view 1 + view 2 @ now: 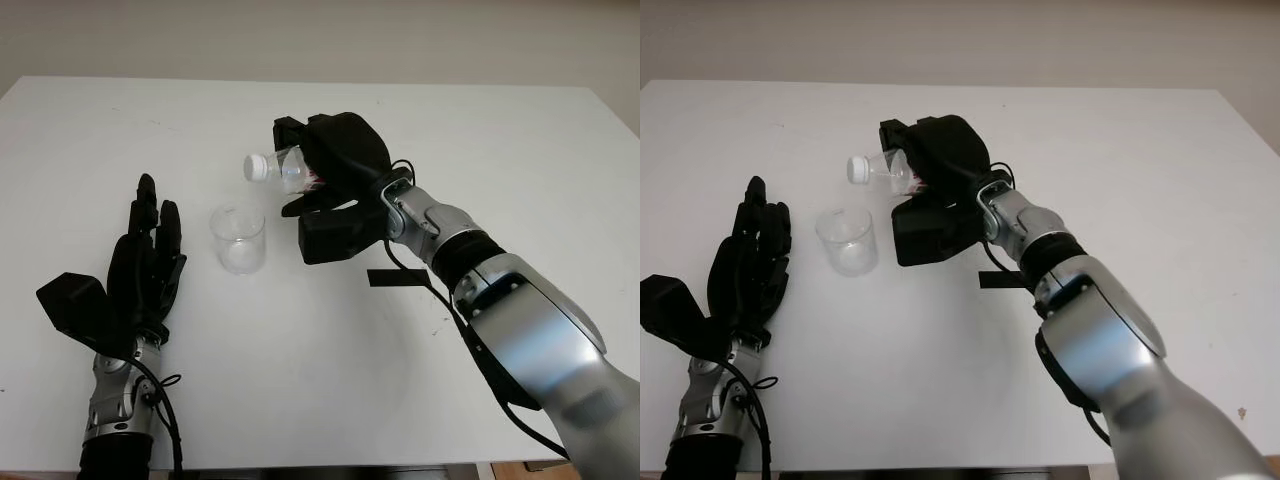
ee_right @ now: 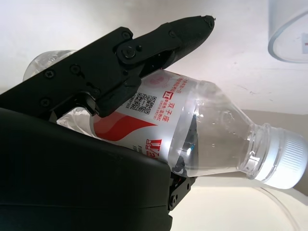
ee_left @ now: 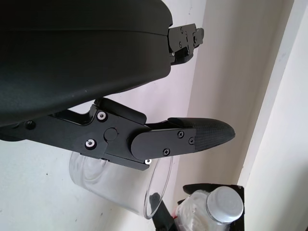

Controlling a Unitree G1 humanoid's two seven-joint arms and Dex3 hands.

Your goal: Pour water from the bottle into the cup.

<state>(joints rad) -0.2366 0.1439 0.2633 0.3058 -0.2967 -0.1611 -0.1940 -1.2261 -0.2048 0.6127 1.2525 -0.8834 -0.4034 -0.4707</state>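
From the head views, my right hand (image 1: 325, 185) grips the small clear plastic bottle with a red label (image 1: 290, 170), tipped nearly level so its white cap (image 1: 257, 167) points out above the clear plastic cup (image 1: 238, 238) standing on the white tabletop (image 1: 480, 130). My left hand (image 1: 145, 265) waits open beside the cup.

In the left wrist view, my shell hides part of the cup.

In the right wrist view, my fingers (image 2: 159, 41) cross the label. The cap looks still on; I can't make out the water level.
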